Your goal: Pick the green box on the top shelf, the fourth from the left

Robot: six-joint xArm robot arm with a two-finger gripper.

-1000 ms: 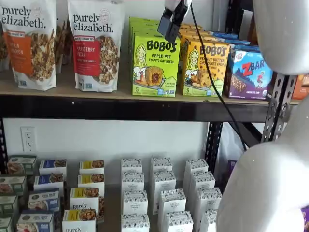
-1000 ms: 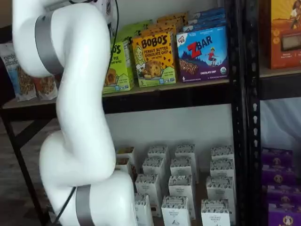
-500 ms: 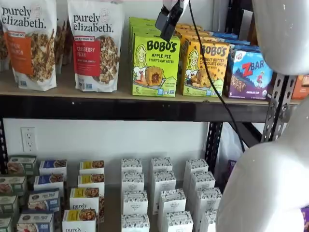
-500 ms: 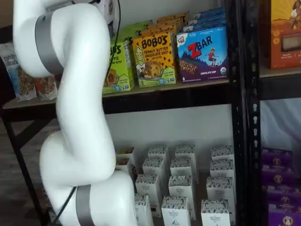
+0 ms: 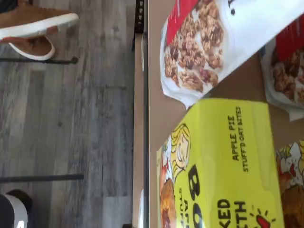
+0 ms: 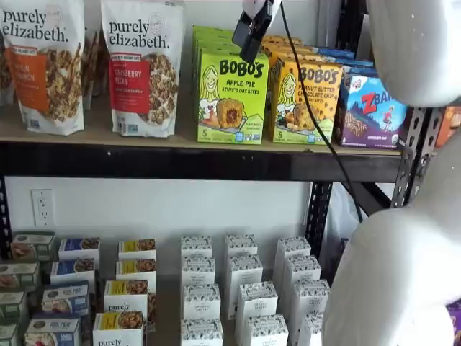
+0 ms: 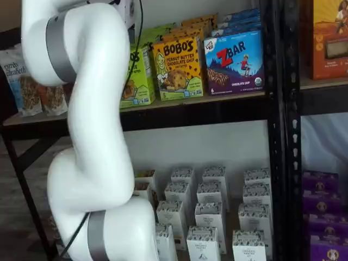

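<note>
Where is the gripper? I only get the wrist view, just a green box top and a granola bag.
Observer: In a shelf view the gripper hangs from the top edge, at the upper front edge of the green box. I cannot tell whether it touches the box.
Operator: Is it open?
Observer: Cannot tell; its black fingers show as one dark shape, with no clear gap.
Operator: What sits on the box's other side, away from the granola?
Observer: An orange-yellow box, close beside it, then a blue box.
</note>
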